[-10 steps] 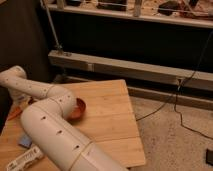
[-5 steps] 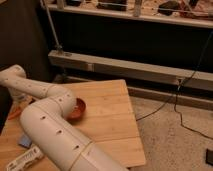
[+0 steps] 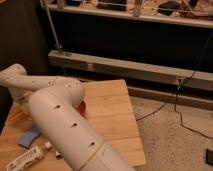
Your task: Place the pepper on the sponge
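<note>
A pale wooden table [image 3: 112,107] stands before a dark wall with a metal rail. A thick white robot arm [image 3: 65,130] rises from the bottom edge, bends at an elbow and reaches toward 9 o'clock.

The only container is a round red-orange bowl [image 3: 82,106] near the middle of the table. Just a sliver of its rim shows at the 3 o'clock side of the elbow, and its contents are hidden.

The gripper [image 3: 20,102] hangs at the table's 9 o'clock edge, below the arm's far joint. It cannot be told whether it is wide, narrow or holding anything.

Just below it, a thin strip of orange, the pepper [image 3: 16,116], can be seen, but whether it touches the wood cannot be told. The blue sponge [image 3: 30,137] lies flat at about 5 o'clock from the pepper, near it but apart, with nothing on it. A white packet [image 3: 25,159] with dark marks lies at the table's 7 o'clock corner.

Compared with half a second earlier, the arm has moved and lifted its gripper, while the bowl, sponge and packet sit in the same places.
</note>
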Action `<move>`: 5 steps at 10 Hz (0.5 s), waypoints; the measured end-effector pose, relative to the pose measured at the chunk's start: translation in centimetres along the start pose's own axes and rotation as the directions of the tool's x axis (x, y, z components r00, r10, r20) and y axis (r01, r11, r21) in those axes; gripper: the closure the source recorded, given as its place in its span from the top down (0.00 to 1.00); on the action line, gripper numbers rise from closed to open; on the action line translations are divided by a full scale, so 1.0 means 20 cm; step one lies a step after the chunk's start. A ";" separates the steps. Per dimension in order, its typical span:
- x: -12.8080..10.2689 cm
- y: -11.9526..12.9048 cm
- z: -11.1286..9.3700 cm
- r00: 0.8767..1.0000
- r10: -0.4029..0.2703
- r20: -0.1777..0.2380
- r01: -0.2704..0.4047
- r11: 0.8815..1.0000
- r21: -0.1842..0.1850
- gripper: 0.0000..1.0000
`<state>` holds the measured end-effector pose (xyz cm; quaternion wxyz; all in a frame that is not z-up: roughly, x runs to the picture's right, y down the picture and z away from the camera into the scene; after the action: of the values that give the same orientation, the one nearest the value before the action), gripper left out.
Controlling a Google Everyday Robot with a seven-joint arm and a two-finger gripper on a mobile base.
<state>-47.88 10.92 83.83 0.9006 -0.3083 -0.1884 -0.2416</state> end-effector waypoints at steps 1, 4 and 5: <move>-0.04 0.14 -0.07 1.000 -0.002 -0.011 0.002 1.000 0.014 0.00; -0.13 0.54 -0.15 1.000 0.011 -0.024 -0.011 1.000 0.005 0.00; -0.16 0.66 -0.14 1.000 0.025 -0.019 -0.025 1.000 -0.011 0.00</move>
<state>-42.66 19.37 74.10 0.9036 -0.3133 -0.1746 -0.2344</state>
